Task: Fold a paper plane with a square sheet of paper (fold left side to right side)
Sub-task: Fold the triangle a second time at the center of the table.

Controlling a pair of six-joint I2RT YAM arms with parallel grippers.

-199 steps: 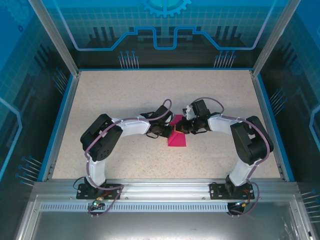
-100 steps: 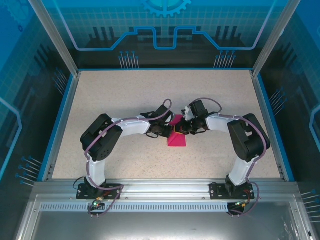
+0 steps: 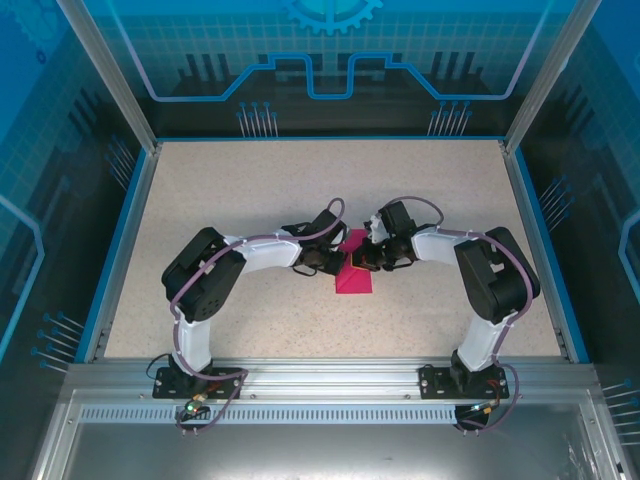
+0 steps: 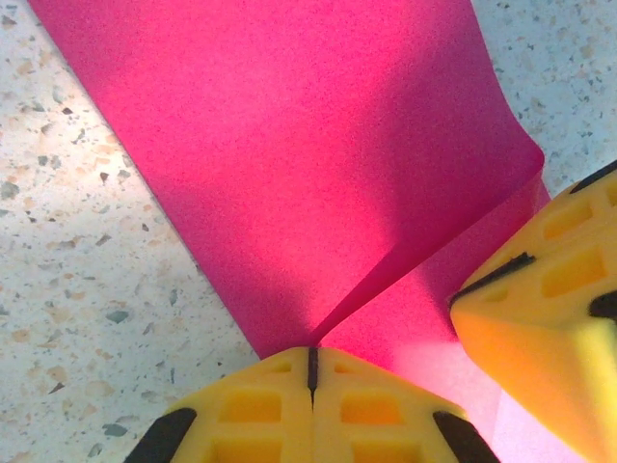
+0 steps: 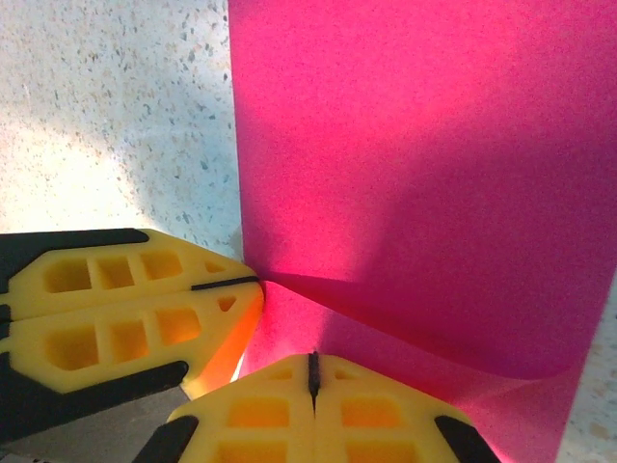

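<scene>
The square sheet of paper [image 3: 354, 281] is magenta-pink and lies mid-table between the two wrists, with its upper layer curled over the lower one. My left gripper [image 3: 343, 262] is shut on a corner of that lifted layer [image 4: 308, 145], and the flap runs straight into its closed yellow tips [image 4: 310, 359]. My right gripper [image 3: 364, 262] is shut too, its tips [image 5: 312, 362] resting on the lower layer [image 5: 405, 145] with nothing between them. The two grippers sit almost tip to tip, the left one [image 5: 253, 285] just beside the right. A paper plane is out of view.
The speckled beige table [image 3: 250, 190] stretches wide on all sides of the paper. A blue rim [image 3: 118, 245] and clear walls on metal posts [image 3: 105, 70] enclose it. Both arm bases [image 3: 185, 375] stand at the near edge.
The right arm has shifted slightly left, bringing its wrist closer over the paper. The left arm and the sheet have hardly moved.
</scene>
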